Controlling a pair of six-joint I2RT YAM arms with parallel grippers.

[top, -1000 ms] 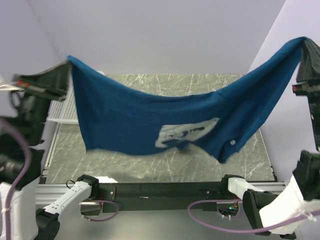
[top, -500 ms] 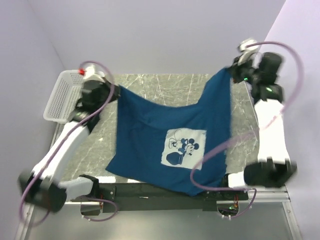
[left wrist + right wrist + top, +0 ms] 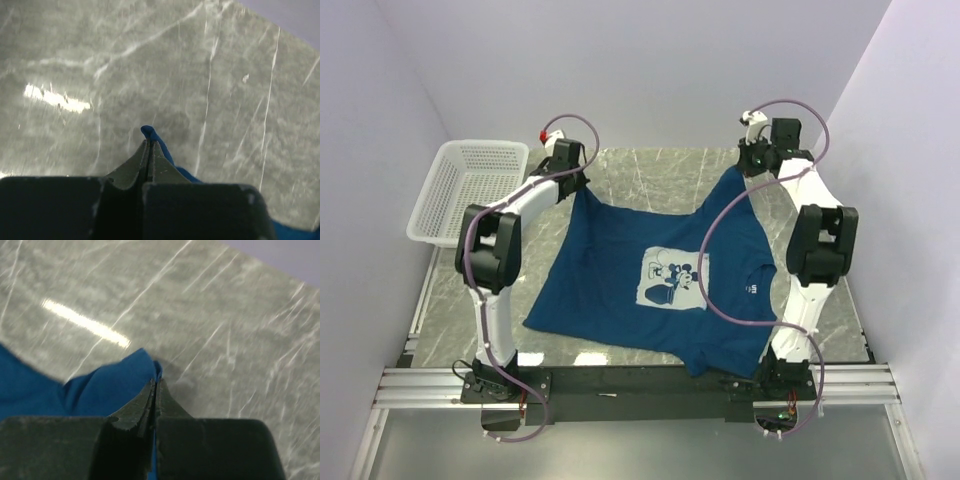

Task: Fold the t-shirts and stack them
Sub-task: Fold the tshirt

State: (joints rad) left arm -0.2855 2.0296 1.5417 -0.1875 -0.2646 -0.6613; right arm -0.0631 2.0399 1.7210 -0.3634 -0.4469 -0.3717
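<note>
The dark blue t-shirt (image 3: 640,280) lies spread on the marble table, its pale cartoon print (image 3: 670,279) facing up and a small white mark at its neckline. My left gripper (image 3: 572,185) is shut on the shirt's far left corner; in the left wrist view a fold of blue cloth (image 3: 155,140) pokes out past the closed left gripper (image 3: 150,142). My right gripper (image 3: 748,172) is shut on the far right corner; in the right wrist view blue cloth (image 3: 100,382) bunches at the closed right gripper (image 3: 155,381). Both corners are low over the far part of the table.
A white mesh basket (image 3: 465,190) stands on the far left corner of the table. The grey marble table (image 3: 650,170) shows bare behind the shirt. Purple walls close in at the back and both sides. A black rail (image 3: 620,385) runs along the near edge.
Both arms have swung forward and down from high above. The shirt, first hanging stretched in the air, now lies flat on the table with its print up.
</note>
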